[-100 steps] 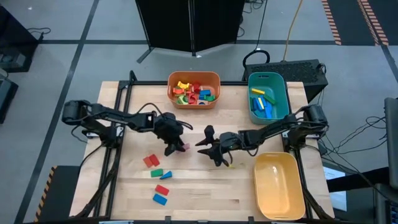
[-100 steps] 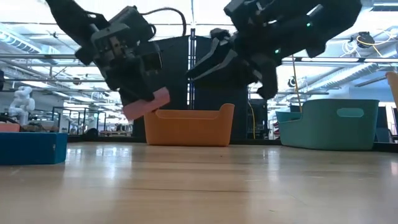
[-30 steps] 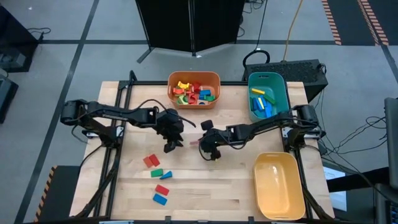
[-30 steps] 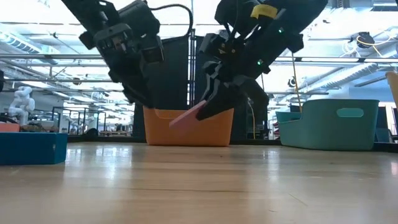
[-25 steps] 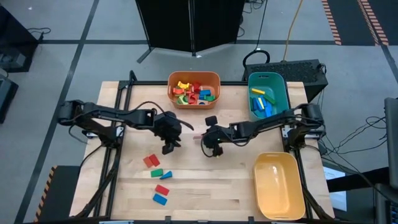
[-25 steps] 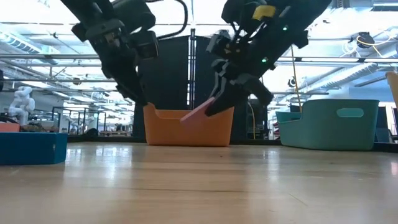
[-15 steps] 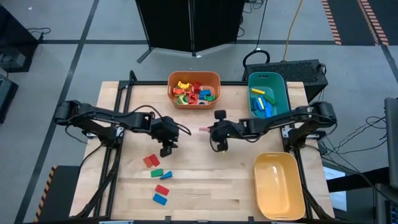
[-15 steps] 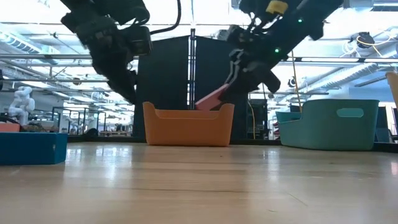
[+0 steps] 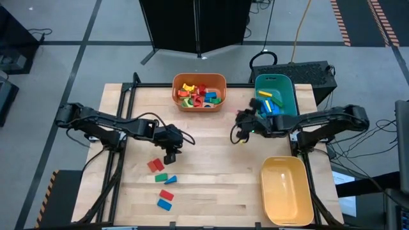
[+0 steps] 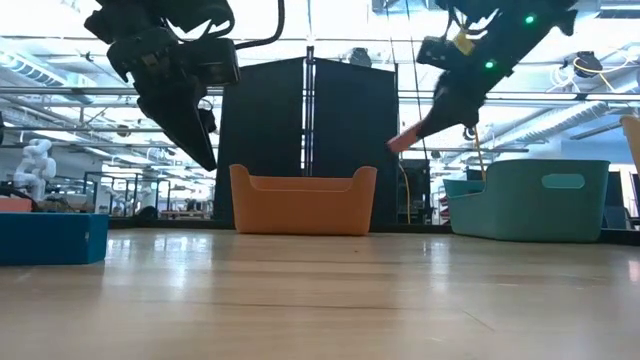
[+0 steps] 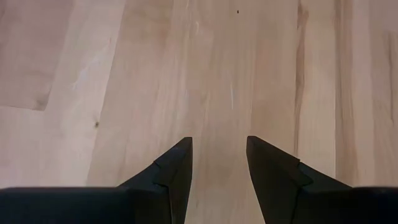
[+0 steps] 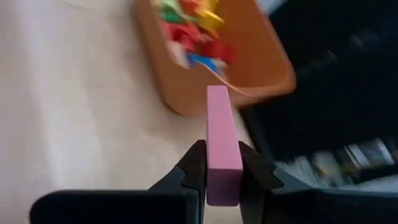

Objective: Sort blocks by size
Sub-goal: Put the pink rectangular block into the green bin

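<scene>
My right gripper (image 9: 241, 121) is shut on a pink block (image 12: 222, 140) high above the table, between the orange bin (image 9: 199, 92) and the teal bin (image 9: 275, 99). The low view shows that block (image 10: 405, 138) sticking out slantwise below the fingers. My left gripper (image 9: 169, 154) hangs open over bare wood left of the table's middle, nothing between its fingers (image 11: 177, 168). Red (image 9: 154, 165), green (image 9: 160, 178) and blue (image 9: 165, 204) blocks lie flat on the table nearer the front edge. My right gripper pinches the pink block between its two fingers (image 12: 196, 163), which sit on the two wide faces at the block's near end (image 12: 222, 180). The block runs along the fingers and juts out past their tips. It is lifted clear and slants downward.
The orange bin at the far middle holds several mixed blocks. The teal bin at the far right holds blue and yellow blocks. A yellow bin (image 9: 286, 190) stands at the near right. Bare wood lies between the two arms.
My right gripper has risen and gone toward the table's right and far edge, toward the teal bin, rolling its wrist; it took the pink block over from my left gripper, and the block stayed clear of the table. My left gripper has drawn back a little toward the table's left.
</scene>
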